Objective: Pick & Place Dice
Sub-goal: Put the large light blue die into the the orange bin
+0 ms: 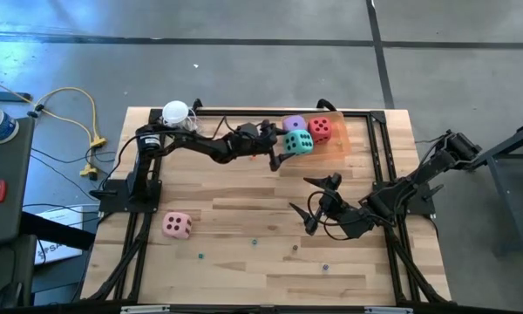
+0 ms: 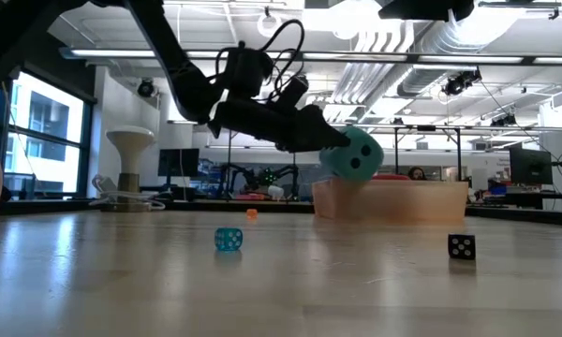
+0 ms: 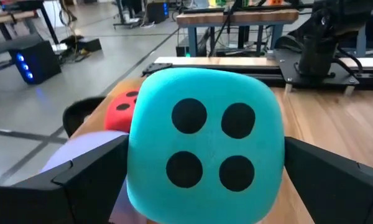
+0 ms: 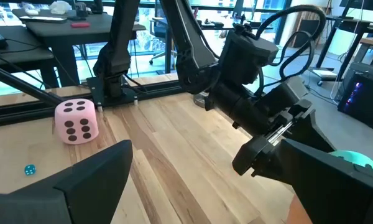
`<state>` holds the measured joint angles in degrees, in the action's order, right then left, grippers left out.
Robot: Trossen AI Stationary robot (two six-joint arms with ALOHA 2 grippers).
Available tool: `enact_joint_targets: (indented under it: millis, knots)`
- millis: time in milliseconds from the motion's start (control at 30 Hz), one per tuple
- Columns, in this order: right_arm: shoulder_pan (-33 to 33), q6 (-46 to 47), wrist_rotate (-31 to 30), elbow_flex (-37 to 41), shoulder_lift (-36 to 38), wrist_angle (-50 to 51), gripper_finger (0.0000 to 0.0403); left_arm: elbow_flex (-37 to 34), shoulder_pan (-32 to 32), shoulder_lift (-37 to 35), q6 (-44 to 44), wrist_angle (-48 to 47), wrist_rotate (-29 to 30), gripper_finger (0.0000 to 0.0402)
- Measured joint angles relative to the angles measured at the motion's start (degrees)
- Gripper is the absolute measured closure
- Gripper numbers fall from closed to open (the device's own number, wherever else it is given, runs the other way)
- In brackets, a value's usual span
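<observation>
1. Left end effector (image 1: 289, 150), jaws spread wide, has the teal die (image 1: 298, 143) between its fingers, apparently above the tray (image 1: 338, 142).
2. Lower fully before letting go, avoiding purple die (image 1: 293, 125) and red die (image 1: 320, 129).
3. Right end effector (image 1: 318, 202) open, empty, mid-counter; pink die (image 1: 176, 225) near-left.

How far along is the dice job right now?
Done: the purple die and red die sit in the tray. In hand: the teal die between the left gripper's wide fingers at the tray. Left: the pink die. The right gripper waits open.
</observation>
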<state>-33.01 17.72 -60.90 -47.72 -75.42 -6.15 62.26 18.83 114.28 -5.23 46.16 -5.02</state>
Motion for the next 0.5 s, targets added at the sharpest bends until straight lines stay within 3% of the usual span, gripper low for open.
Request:
enact_joint_targets:
  millis: [500]
  knots:
    - [0.0, 0.0, 0.0, 0.0, 0.0, 0.0, 0.0005, 1.0, 0.7, 0.0, -0.4, 0.2, 0.6, 0.0002]
